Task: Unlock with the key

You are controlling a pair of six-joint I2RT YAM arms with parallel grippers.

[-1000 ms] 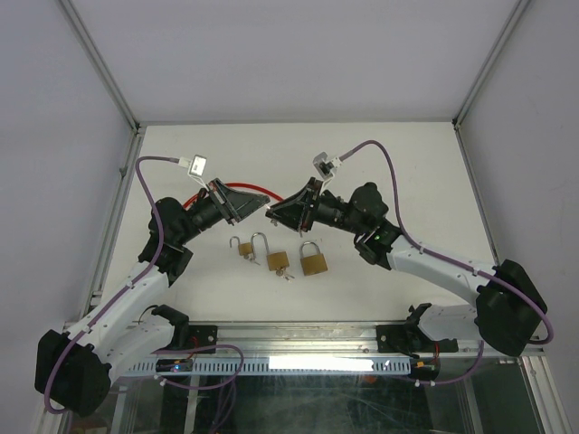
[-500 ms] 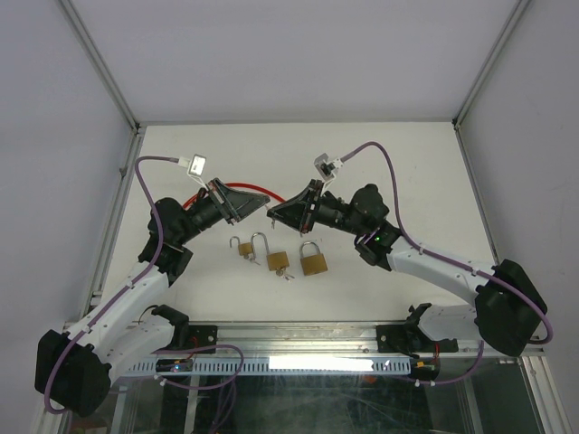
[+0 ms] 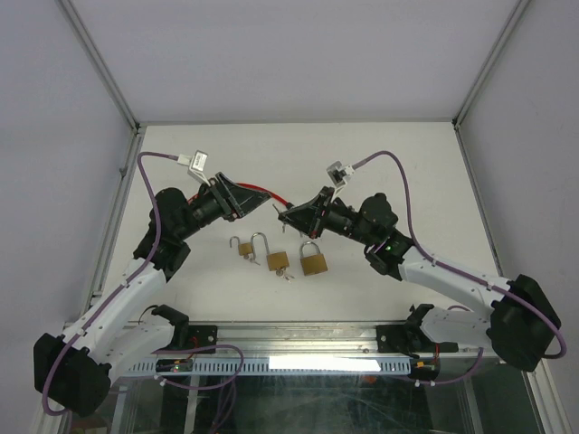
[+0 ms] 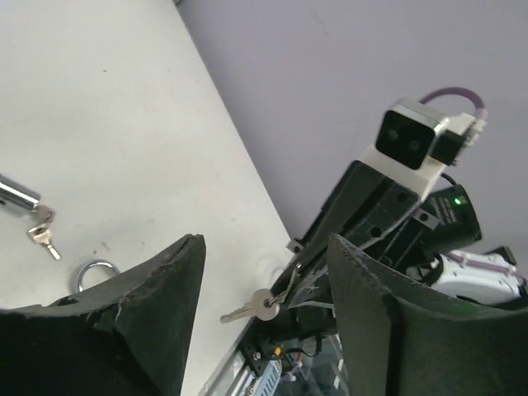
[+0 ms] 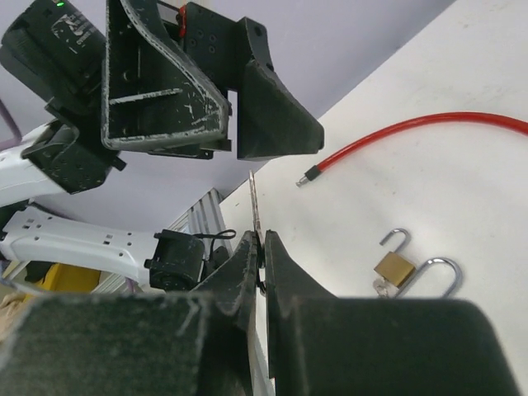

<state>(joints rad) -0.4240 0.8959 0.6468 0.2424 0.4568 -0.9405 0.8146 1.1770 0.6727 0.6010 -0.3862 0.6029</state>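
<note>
A small silver key (image 4: 256, 307) hangs at the tips of my right gripper (image 5: 262, 235), which is shut on it; in the right wrist view its blade (image 5: 256, 202) stands edge-on above the jaws. My left gripper (image 4: 264, 247) is open just to the left of it, its fingers apart from the key. In the top view both grippers, left (image 3: 262, 201) and right (image 3: 283, 215), meet tip to tip above the table. Below them lie three brass padlocks: a small one (image 3: 242, 248) and a middle one (image 3: 277, 260) with shackles open, and a shut one (image 3: 313, 260).
A red cable (image 3: 258, 189) curves on the table behind the left gripper, its free end (image 5: 310, 175) near the grippers. A spare key (image 4: 41, 235) lies by an open padlock. Purple cables loop over both arms. Frame posts and walls bound the table.
The left gripper has opened and let go of the key. The right gripper has closed on it and drawn slightly right with the key.
</note>
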